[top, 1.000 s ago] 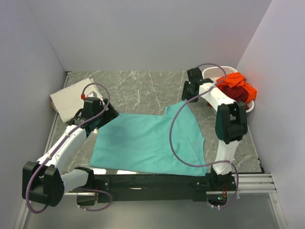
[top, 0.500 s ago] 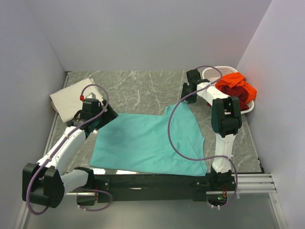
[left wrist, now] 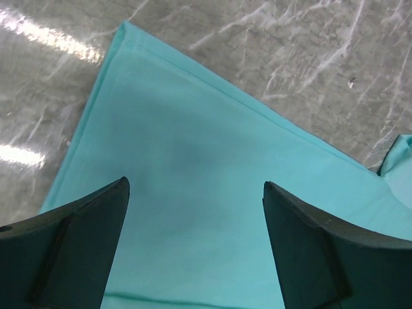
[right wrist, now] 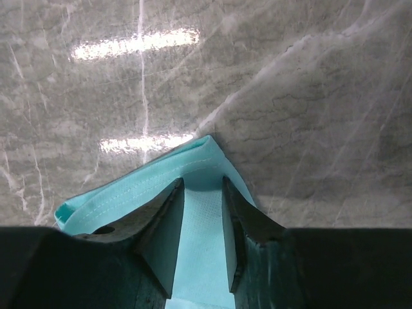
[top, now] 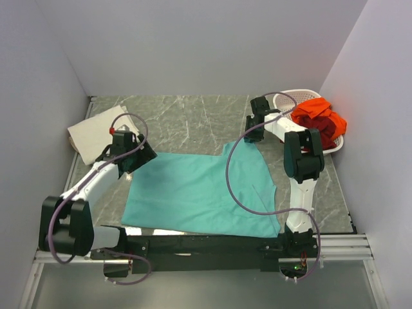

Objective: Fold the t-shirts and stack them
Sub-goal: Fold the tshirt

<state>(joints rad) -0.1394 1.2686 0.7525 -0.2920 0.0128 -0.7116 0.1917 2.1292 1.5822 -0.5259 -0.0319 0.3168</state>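
A: Where is the shirt (top: 199, 190) lying?
B: Flat, mid-frame on the tabletop (top: 193, 116). My right tool (right wrist: 201, 187) is straddling its upper-right corner, jaws slightly apart. My left tool (left wrist: 195, 187) is hovering wide apart, upper left. I'm aiming to seat that corner deep before pinching.

No legible text, label, brand, number or sign, plain teal cloth t-shirt (top: 193, 193), grey marbled tabletop (top: 193, 119), white plastic lattice basket (top: 286, 98), all unmarked
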